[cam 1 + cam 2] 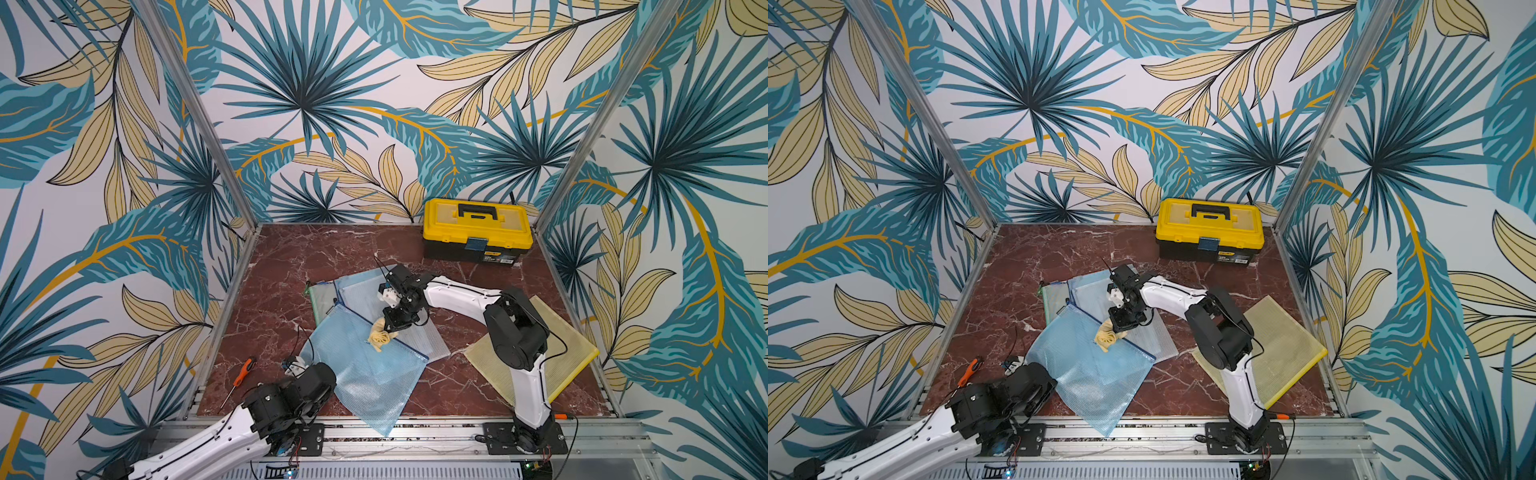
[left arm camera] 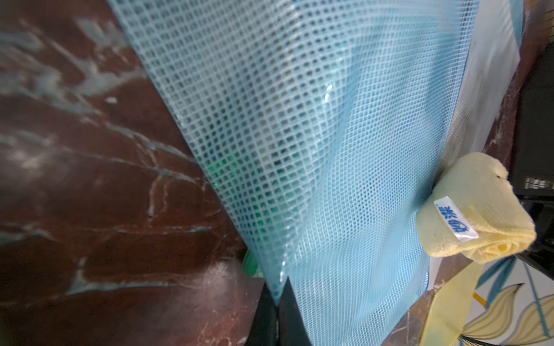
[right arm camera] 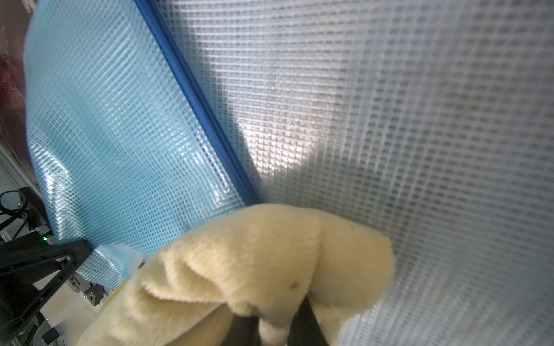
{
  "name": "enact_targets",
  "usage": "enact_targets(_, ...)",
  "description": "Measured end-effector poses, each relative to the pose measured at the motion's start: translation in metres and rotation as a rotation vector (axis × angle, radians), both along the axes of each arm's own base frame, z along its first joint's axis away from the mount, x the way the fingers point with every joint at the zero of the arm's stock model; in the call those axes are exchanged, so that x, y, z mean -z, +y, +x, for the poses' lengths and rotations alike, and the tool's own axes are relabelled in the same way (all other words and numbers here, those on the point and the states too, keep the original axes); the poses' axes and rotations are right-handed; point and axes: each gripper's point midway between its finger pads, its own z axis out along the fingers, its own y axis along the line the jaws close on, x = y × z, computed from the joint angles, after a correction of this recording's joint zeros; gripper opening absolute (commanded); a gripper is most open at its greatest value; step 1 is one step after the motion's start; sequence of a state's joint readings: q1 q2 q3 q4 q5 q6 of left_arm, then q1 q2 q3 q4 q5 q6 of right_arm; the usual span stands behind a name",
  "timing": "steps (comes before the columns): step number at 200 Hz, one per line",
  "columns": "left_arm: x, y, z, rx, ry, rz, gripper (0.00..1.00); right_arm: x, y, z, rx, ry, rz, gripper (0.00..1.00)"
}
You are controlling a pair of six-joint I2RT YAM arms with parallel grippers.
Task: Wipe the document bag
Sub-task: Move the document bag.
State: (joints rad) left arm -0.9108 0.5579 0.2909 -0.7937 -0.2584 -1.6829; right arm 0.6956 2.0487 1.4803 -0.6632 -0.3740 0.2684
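Observation:
The document bag (image 1: 374, 374) (image 1: 1096, 374) is a light blue mesh pouch with a dark blue zipper, lying mid-table on top of other pouches. My left gripper (image 2: 277, 302) (image 1: 332, 380) is shut on the bag's (image 2: 299, 149) near left edge, which rises between its black fingers. My right gripper (image 3: 274, 326) (image 1: 392, 324) (image 1: 1119, 324) is shut on a bunched pale yellow cloth (image 3: 254, 263) (image 1: 380, 334) (image 1: 1106, 334) (image 2: 479, 209). The cloth rests on the bag (image 3: 120, 134) right by the zipper.
A clear mesh pouch (image 1: 432, 340) (image 3: 389, 119), a second blue one (image 1: 361, 286) and a green-edged one (image 1: 322, 293) lie under the bag. A yellow mesh pouch (image 1: 569, 357) lies under the right arm. A yellow toolbox (image 1: 478, 228) stands at the back right; an orange screwdriver (image 1: 243, 372) lies front left.

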Motion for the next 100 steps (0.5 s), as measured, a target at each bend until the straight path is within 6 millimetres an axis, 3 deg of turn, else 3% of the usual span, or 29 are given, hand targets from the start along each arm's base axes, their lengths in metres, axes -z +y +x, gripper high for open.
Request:
enact_targets(22,-0.018,-0.007,0.014,0.045,-0.002,0.114,0.0,-0.006,-0.013,-0.002,0.037,-0.008,-0.019,0.0)
enact_targets(55,-0.052,-0.036,0.047,0.135,-0.065,0.198,0.0,0.0,-0.04,-0.022,0.095,0.008,-0.072,0.0)
enact_targets(76,-0.051,-0.046,0.059,0.183,-0.081,0.2,0.0,0.006,-0.059,-0.039,0.132,0.025,-0.107,0.0)
enact_targets(100,-0.034,-0.054,0.073,0.23,-0.066,0.172,0.0,0.006,-0.075,-0.051,0.174,0.027,-0.125,0.0)
